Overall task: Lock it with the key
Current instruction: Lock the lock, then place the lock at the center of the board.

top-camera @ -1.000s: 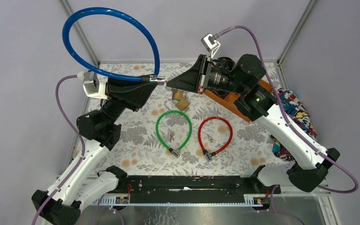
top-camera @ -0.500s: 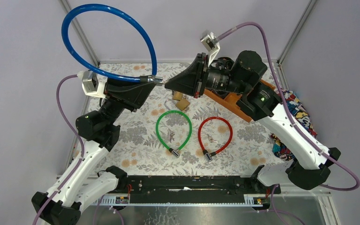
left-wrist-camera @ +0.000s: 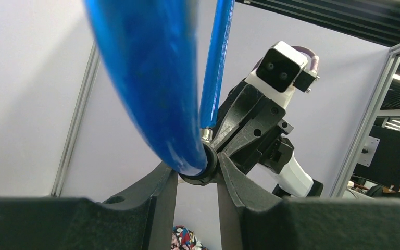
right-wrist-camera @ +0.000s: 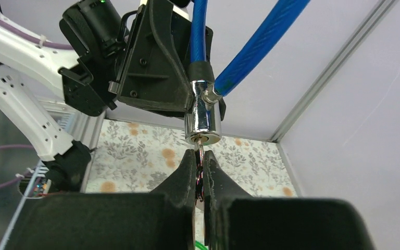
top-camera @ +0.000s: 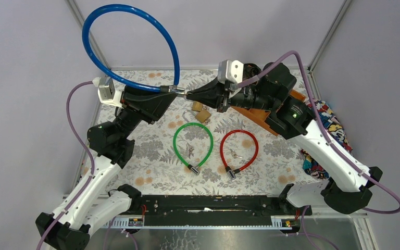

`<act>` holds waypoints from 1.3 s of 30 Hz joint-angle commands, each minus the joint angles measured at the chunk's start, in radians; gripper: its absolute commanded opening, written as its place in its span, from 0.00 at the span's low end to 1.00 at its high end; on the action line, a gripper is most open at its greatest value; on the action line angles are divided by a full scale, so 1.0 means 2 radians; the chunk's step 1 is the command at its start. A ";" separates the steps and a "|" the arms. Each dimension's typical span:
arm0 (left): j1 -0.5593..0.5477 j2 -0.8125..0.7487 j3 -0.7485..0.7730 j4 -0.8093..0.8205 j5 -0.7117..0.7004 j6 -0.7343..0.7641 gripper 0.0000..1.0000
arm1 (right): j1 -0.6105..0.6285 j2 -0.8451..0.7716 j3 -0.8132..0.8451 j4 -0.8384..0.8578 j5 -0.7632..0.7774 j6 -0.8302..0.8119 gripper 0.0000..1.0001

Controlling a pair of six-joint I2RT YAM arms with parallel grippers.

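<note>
**Key presented to lock cylinder, both arms raised over the far half of the table**

The left gripper [left-wrist-camera: 198, 174] is clamped on the black collar of the blue cable lock [right-wrist-camera: 260, 47]. Its stiff, glossy loop arches up and back toward the rear wall and the left rear frame post [top-camera: 86, 34]. The polished, round chrome lock cylinder [right-wrist-camera: 203, 117] points its end face at the right gripper [right-wrist-camera: 200, 156]. That gripper's fingers are pressed together on the key [right-wrist-camera: 201, 149], whose thin blade meets the keyway in line with the cylinder. Both grippers hang well above the floral table [top-camera: 151, 156]. Below them lie two small padlocks [top-camera: 202, 112], with a green cable lock [top-camera: 192, 124] and a red cable lock [top-camera: 239, 132] nearer the arm bases.
</note>
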 commanded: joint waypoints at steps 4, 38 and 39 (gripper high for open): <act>0.008 -0.009 0.005 0.012 0.012 0.041 0.00 | 0.005 -0.032 -0.024 0.014 0.014 -0.056 0.00; 0.211 0.020 -0.212 -0.572 0.023 -0.033 0.00 | -0.089 -0.146 -0.237 0.003 0.034 0.182 0.00; 0.211 0.031 -0.224 -0.569 0.029 -0.041 0.00 | -0.088 -0.145 -0.246 0.014 0.028 0.193 0.00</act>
